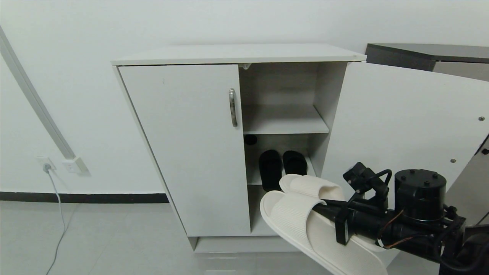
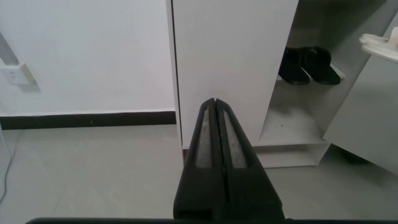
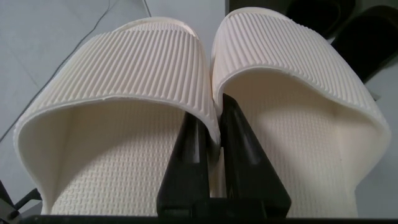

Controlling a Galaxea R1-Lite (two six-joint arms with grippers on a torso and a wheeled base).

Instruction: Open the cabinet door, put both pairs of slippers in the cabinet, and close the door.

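Two white slippers (image 1: 294, 217) hang pinched side by side in my right gripper (image 3: 214, 112).
Their toes point toward the open cabinet (image 1: 237, 53), long axes running away from me; black slippers (image 1: 282, 166) lie on its lower shelf. My left gripper (image 2: 214, 106) is closed, empty, above the grey floor (image 1: 114, 236), white wall (image 1: 76, 95) behind.

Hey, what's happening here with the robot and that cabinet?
The right gripper is shut on the pair of white slippers, holding them in front of the cabinet, whose right door stands open. The black slippers already sit on a shelf inside. The left gripper is shut and empty.
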